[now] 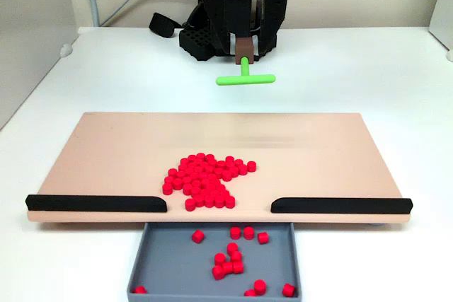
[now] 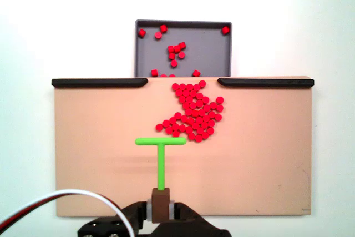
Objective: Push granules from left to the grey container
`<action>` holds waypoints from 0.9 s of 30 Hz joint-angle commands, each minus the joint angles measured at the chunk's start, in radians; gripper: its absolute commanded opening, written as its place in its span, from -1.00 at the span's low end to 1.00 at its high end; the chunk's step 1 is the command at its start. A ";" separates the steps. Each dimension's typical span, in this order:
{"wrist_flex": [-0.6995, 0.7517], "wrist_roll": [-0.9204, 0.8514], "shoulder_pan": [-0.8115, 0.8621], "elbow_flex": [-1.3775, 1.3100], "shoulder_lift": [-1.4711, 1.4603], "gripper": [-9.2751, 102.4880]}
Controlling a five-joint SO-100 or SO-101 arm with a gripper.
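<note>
One fixed view, facing the arm: the gripper (image 1: 244, 49) pinches the brown handle of a green pusher (image 1: 245, 79), held behind the beige board (image 1: 113, 153). Most granules (image 1: 205, 180) sit in a cluster on the board, near the gap between two black strips (image 1: 95, 204). About a dozen lie in the grey container (image 1: 170, 252) below.

The other fixed view, from above: the pusher's crossbar sits just beside the cluster. By my judgement, most of the pushing remains.
</note>
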 commanded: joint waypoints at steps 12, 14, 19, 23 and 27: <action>-0.006 0.023 0.037 -0.006 0.034 -0.84; -0.008 0.044 0.038 -0.008 0.038 -0.84; 0.000 0.003 0.031 -0.005 0.060 -0.84; 0.003 -0.008 0.025 -0.005 0.058 -0.84; -0.006 -0.043 0.029 -0.009 0.067 -0.84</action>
